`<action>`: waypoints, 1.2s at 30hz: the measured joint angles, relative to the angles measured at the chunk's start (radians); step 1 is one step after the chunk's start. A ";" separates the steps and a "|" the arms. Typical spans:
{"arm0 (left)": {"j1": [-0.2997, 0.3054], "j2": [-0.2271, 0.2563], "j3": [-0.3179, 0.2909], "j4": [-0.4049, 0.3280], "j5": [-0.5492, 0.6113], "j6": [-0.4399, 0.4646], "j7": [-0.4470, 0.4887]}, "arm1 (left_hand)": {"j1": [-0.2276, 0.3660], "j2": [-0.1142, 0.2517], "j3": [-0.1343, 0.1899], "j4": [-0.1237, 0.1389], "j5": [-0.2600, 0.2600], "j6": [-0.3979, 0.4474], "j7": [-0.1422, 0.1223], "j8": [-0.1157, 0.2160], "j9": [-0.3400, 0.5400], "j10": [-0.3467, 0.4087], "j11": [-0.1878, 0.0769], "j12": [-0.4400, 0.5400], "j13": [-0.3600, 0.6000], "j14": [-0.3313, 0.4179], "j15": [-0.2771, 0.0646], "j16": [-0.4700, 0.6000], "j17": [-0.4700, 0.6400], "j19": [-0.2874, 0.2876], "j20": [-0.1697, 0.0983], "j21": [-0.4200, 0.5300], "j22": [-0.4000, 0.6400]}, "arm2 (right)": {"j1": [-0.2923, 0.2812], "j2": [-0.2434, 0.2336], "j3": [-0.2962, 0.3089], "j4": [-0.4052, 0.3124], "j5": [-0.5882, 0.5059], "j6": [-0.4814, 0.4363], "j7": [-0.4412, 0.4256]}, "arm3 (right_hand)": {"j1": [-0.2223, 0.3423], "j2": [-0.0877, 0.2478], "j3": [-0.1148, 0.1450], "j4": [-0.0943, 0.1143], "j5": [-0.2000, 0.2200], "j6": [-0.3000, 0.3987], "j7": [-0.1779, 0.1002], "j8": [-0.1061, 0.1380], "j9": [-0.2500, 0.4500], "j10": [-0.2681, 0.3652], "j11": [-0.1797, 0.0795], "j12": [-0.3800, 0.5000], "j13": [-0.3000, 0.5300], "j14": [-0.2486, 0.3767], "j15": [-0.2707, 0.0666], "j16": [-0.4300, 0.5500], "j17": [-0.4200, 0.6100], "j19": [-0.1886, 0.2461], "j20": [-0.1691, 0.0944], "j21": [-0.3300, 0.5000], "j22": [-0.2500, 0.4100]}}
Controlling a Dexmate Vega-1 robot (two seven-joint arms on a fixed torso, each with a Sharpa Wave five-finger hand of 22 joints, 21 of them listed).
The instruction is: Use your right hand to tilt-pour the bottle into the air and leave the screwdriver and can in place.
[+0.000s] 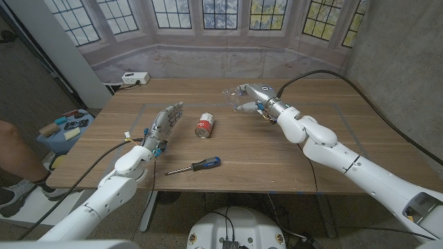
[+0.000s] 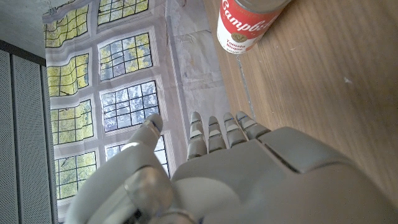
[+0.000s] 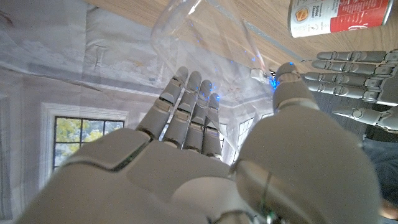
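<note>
We see our right hand [image 1: 254, 97] wrapped around the clear plastic bottle [image 1: 239, 96], tipped above the far half of the brown wooden tabletop [image 1: 277, 155], our left hand [image 1: 163, 126] with fingers straight and together beside the red-and-white soup can [image 1: 204, 125], a blue-handled screwdriver [image 1: 194, 166] near the front edge, and paned windows [image 1: 218, 14] behind.

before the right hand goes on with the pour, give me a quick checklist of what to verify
1. Right hand holds the clear bottle: ok, fingers wrap it.
2. Bottle tilted for the pour: ok, it lies roughly sideways in the head view.
3. Can on its side in place: ok.
4. Screwdriver lying untouched near the front edge: ok.
5. Left hand empty, apart from the can: ok.
6. Bottle cap off: cannot tell.
</note>
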 measured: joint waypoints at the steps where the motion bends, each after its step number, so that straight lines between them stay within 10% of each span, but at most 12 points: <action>1: 0.000 0.000 -0.001 0.001 0.000 0.000 -0.001 | 0.000 0.000 0.000 0.000 0.000 0.000 0.000 0.000 0.000 0.000 0.000 0.000 0.000 0.000 0.000 0.000 0.000 0.000 0.000 0.000 0.000 | 0.000 0.002 0.000 0.001 0.006 -0.002 -0.004 | 0.000 0.000 0.000 0.000 0.000 0.000 0.000 0.000 0.000 0.000 0.000 0.000 0.000 0.000 0.000 0.000 0.002 0.002 -0.002 0.000 0.000; 36: 0.023 0.004 0.005 -0.043 0.028 0.001 0.035 | 0.000 0.000 0.000 0.000 0.000 0.000 0.000 0.000 0.000 0.000 0.000 0.000 0.000 0.000 0.000 0.000 0.000 0.000 0.000 0.000 0.000 | -0.077 0.031 0.032 -0.027 0.295 -0.024 -0.082 | 0.003 -0.003 -0.003 0.003 -0.008 0.006 0.005 0.002 0.000 0.005 0.002 -0.002 -0.005 0.000 0.000 0.007 0.023 0.001 -0.001 0.000 0.000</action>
